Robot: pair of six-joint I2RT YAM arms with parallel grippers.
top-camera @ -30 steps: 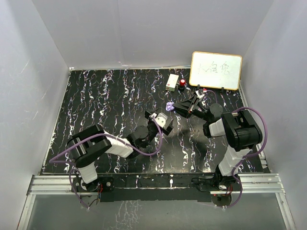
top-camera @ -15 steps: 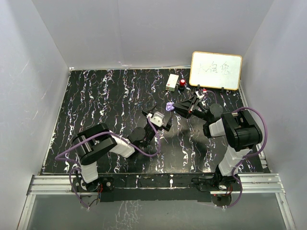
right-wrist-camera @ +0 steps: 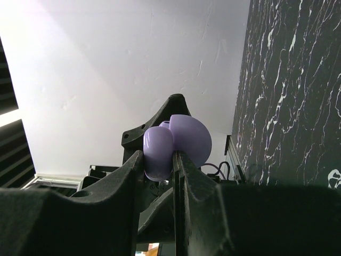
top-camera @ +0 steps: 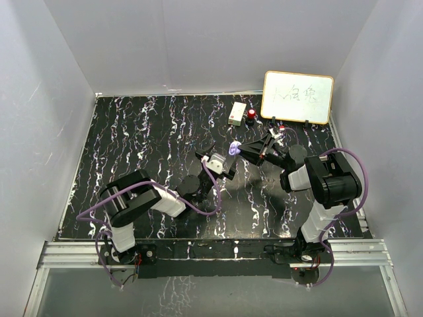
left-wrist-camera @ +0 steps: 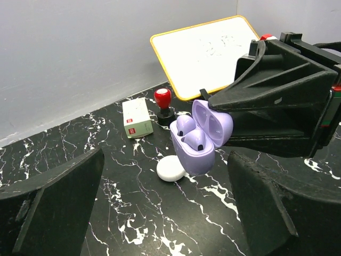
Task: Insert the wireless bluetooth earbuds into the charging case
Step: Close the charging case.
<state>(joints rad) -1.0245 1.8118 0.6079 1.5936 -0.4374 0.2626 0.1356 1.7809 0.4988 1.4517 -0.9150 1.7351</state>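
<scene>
The lilac charging case [left-wrist-camera: 201, 152] hangs open well above the table, its lid [left-wrist-camera: 214, 121] tipped back. Both wireless bluetooth earbuds [left-wrist-camera: 185, 125] [left-wrist-camera: 195, 140] sit side by side in its wells. My right gripper [right-wrist-camera: 157, 162] is shut on the case's lid [right-wrist-camera: 159, 145], and the base lies outside one finger. From above, the case [top-camera: 233, 149] shows at the tip of the right gripper [top-camera: 240, 149] near the table's middle. My left gripper [left-wrist-camera: 160, 213] faces the case from close by, open and empty; from above it [top-camera: 221, 163] sits just left of the case.
A round white puck [left-wrist-camera: 170, 169] lies on the black marble table [left-wrist-camera: 133, 213] below the case. Behind stand a small white box [left-wrist-camera: 137, 117], a red-topped stamp [left-wrist-camera: 162, 99] and a yellow-framed whiteboard [left-wrist-camera: 205, 50]. White walls close in the table.
My left gripper has moved a little up-table, ending beside the case, still open. The right gripper and the case have barely shifted.
</scene>
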